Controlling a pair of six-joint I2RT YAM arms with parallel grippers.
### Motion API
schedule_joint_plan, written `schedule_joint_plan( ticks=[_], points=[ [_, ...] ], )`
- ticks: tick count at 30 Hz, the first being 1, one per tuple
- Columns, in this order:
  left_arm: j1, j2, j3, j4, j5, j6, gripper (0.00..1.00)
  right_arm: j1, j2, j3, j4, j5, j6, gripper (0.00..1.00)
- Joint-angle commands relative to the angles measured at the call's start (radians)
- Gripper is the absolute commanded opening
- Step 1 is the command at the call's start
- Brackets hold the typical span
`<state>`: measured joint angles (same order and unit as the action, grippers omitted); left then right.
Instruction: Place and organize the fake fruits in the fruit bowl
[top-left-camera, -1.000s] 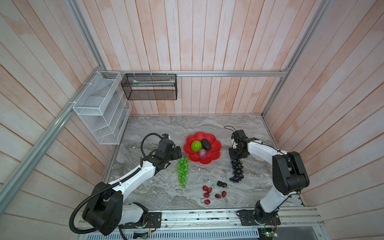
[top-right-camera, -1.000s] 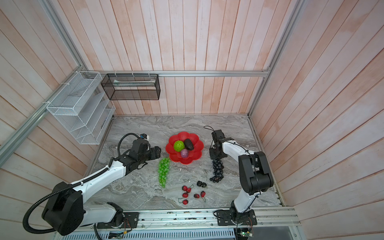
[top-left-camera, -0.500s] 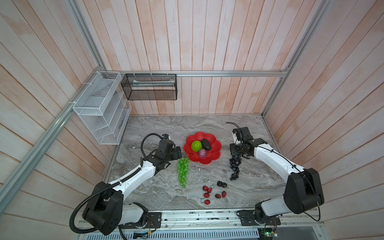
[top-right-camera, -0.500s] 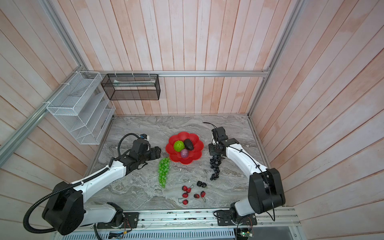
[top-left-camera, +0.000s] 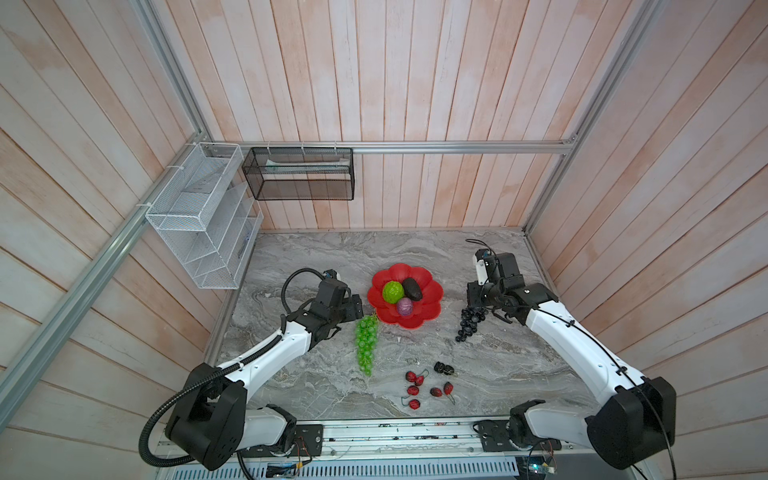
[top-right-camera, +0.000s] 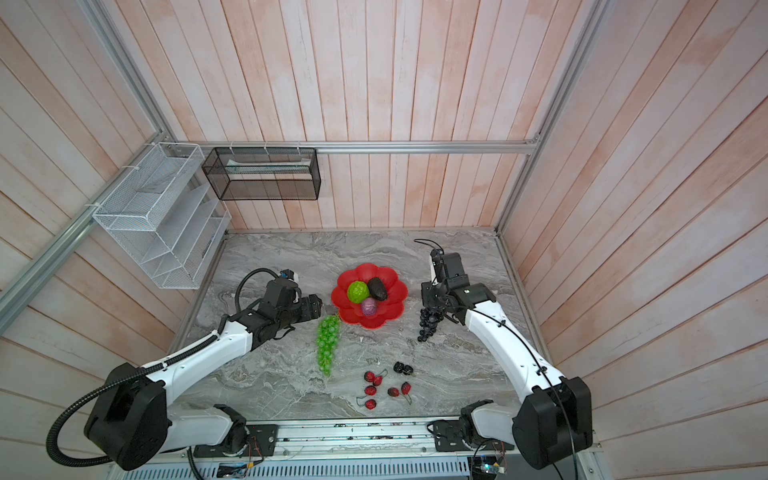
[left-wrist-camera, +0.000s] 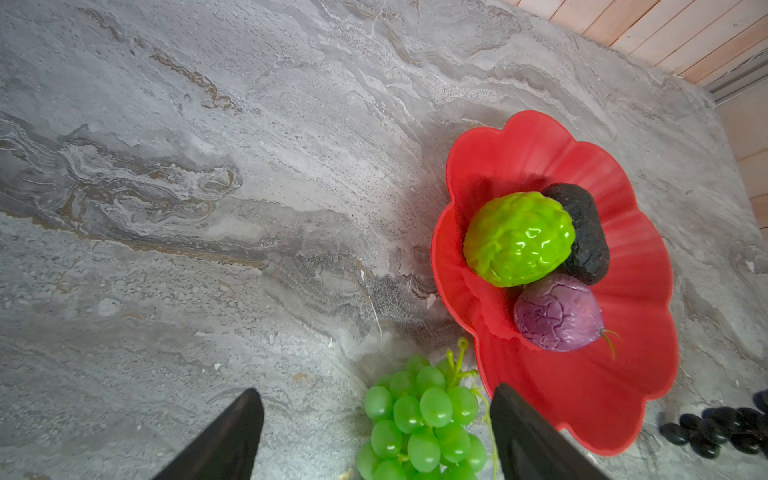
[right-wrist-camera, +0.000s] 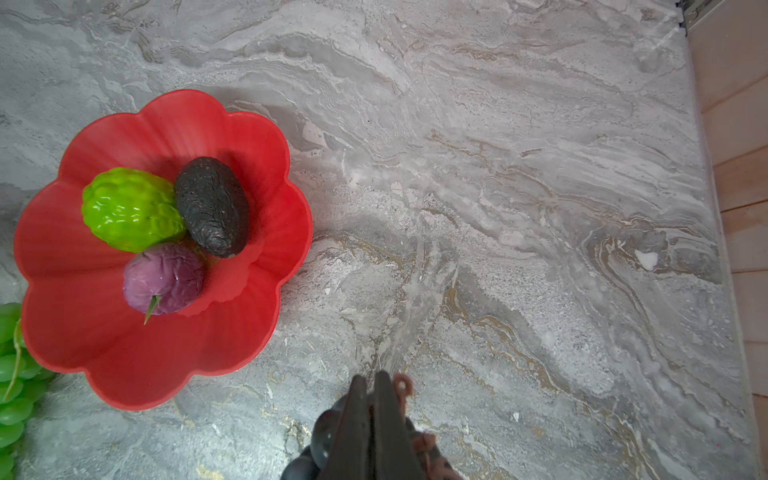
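Marble table (top-left-camera: 332, 257); dark grapes (top-left-camera: 468, 326) in right claw (right-wrist-camera: 371, 388)

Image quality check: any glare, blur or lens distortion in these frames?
Left wrist view: glare spots on the green ball, jaws at the frame edge soft. Right wrist view: shut jaws and the dark grapes they hold are blurred, bowl sharp. Both top views: even light, soft shadows, wide-angle perspective splays the wall planks.
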<state>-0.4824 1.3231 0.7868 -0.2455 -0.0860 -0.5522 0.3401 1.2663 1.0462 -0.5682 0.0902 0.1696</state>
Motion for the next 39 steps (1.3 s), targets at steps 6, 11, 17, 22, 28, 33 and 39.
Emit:
schedule_joint_plan(
  ticks=[6,11,17,22,28,33,39],
  points=[
    [0.005,-0.007,0.037,-0.021,0.006,-0.028,0.88,0.019,-0.023,0.091,0.001,-0.033,0.022,0.00],
    [0.005,-0.007,0.042,-0.024,0.011,-0.035,0.88,0.021,0.012,0.084,-0.026,-0.004,0.001,0.00],
    [0.005,-0.007,0.044,-0.029,0.013,-0.035,0.88,0.025,0.039,-0.061,0.014,-0.025,0.019,0.00],
    [0.005,-0.002,0.060,-0.041,0.008,-0.027,0.88,0.027,0.022,-0.179,0.066,-0.054,0.084,0.00],
    [0.005,0.014,0.072,-0.038,0.011,-0.025,0.88,0.020,0.087,-0.267,0.136,-0.090,0.081,0.02],
    [0.005,0.022,0.075,-0.041,0.011,-0.027,0.88,0.018,0.199,-0.226,0.130,-0.109,0.051,0.09],
    [0.005,0.028,0.071,-0.031,0.007,-0.023,0.88,0.017,0.253,-0.187,0.117,-0.124,0.030,0.32]
  ],
)
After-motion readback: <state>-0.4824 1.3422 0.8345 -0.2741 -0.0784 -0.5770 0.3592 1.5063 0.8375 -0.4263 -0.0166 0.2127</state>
